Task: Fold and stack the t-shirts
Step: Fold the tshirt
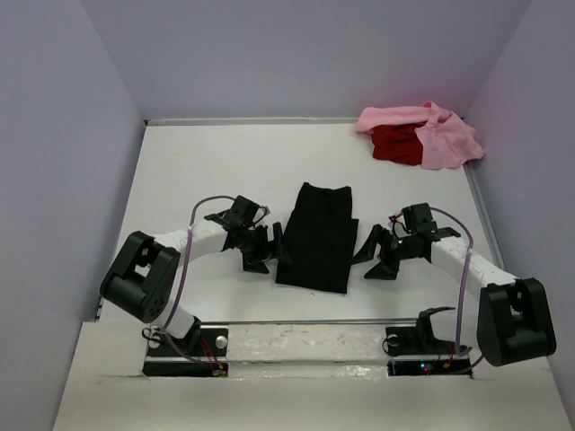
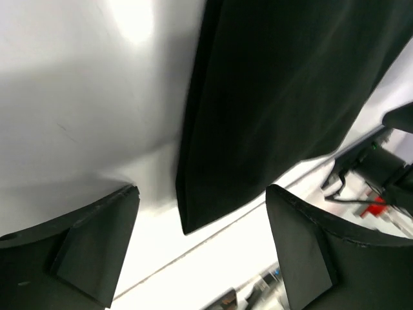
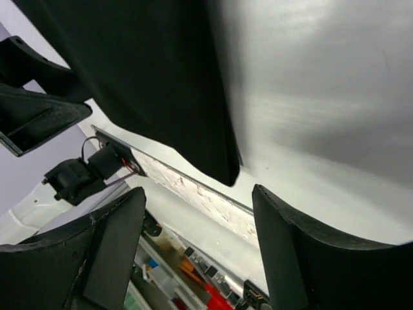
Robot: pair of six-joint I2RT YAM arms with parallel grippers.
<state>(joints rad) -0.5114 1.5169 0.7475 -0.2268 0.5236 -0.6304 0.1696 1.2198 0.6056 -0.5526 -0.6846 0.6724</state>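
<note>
A black t-shirt (image 1: pixel 314 235), folded into a long narrow strip, lies flat in the middle of the table. My left gripper (image 1: pixel 267 253) hovers just off its left edge, open and holding nothing. In the left wrist view the black t-shirt (image 2: pixel 277 97) has its near corner between the spread fingers of the left gripper (image 2: pixel 201 194). My right gripper (image 1: pixel 375 256) stands open beside the shirt's right edge, also holding nothing. The right wrist view shows the black t-shirt (image 3: pixel 155 77) just beyond the right gripper (image 3: pixel 199 192). A pink t-shirt (image 1: pixel 440 135) and a red t-shirt (image 1: pixel 395 145) lie crumpled together at the far right corner.
Lavender walls close in the white table (image 1: pixel 207 162) on the left, back and right. A raised white ledge (image 1: pixel 305 337) runs along the near edge between the arm bases. The left arm (image 3: pixel 39 110) shows in the right wrist view.
</note>
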